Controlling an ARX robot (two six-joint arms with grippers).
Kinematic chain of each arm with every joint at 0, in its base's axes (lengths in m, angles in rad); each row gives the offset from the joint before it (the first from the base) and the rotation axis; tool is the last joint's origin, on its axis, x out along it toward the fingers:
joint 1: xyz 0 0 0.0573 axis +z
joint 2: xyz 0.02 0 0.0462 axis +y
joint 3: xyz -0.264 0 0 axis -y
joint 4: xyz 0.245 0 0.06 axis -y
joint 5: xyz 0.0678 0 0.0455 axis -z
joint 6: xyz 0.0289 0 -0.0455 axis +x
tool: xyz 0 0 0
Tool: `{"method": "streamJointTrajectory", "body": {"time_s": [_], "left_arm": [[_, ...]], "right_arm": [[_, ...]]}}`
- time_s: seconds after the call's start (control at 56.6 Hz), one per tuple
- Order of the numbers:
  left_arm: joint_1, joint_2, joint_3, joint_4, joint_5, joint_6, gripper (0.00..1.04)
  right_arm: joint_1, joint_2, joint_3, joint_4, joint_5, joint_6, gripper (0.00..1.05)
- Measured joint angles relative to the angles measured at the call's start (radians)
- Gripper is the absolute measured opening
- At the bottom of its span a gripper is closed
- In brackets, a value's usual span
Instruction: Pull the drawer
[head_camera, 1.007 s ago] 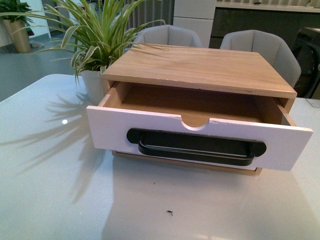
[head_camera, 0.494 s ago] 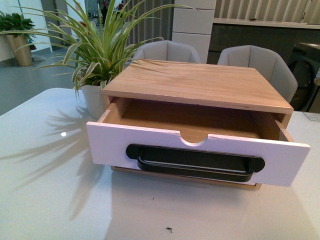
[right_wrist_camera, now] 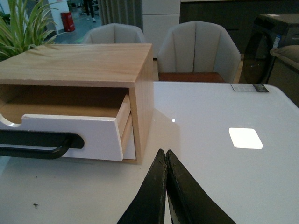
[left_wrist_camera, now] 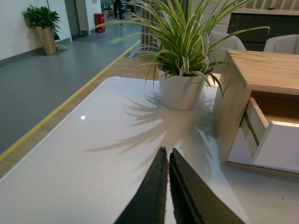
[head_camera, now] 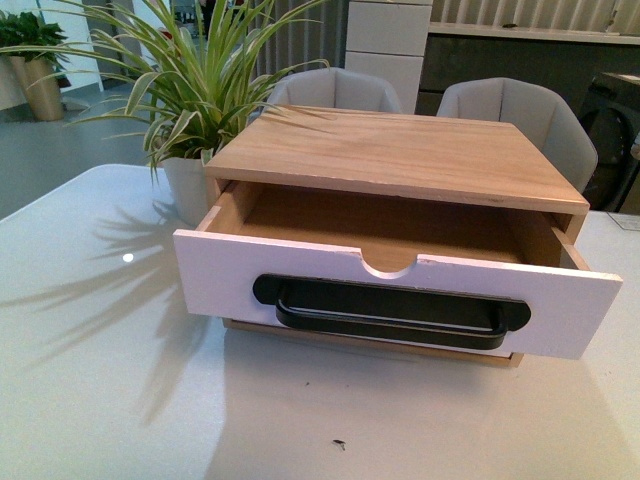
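One drawer is seen pulled out at frame centre. One spider plant stands upper left, two chairs behind. Left gripper and right gripper are clenched, empty.

The left gripper reaches over a white table, its two black fingers pressed together with only a thin seam between them. It holds nothing. Straight ahead of the fingertips, well apart, a white pot holds a plant with long striped green leaves, which cast spiky shadows on the table toward the gripper. Ahead and off to one side of the gripper stands a light wood box. The drawer sticks out of the box, showing its white front edge-on and wood sides. Beyond the table lie grey floor with a yellow line and a second potted plant by a wall.
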Motion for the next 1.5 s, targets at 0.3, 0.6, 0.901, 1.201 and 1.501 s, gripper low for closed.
{"method": "streamJointTrajectory", "body": {"time_s": [0.3, 0.6, 0.901, 1.201, 1.501], "left_arm": [[0.000, -0.155, 0.000, -0.151, 0.000, 0.001, 0.03], [0.000, -0.264, 0.000, -0.260, 0.000, 0.001, 0.03], [0.000, -0.412, 0.000, -0.443, 0.000, 0.001, 0.03], [0.000, -0.483, 0.000, -0.484, 0.000, 0.002, 0.03], [0.000, -0.483, 0.000, -0.484, 0.000, 0.001, 0.41]], "right_arm": [[0.000, -0.049, -0.031, 0.002, 0.000, 0.000, 0.02], [0.000, -0.050, -0.031, 0.002, -0.001, 0.000, 0.02], [0.001, -0.050, -0.031, 0.002, -0.001, 0.000, 0.02], [0.000, -0.051, -0.031, 0.002, -0.001, 0.000, 0.02], [0.000, -0.051, -0.031, 0.002, -0.001, -0.001, 0.37]]}}
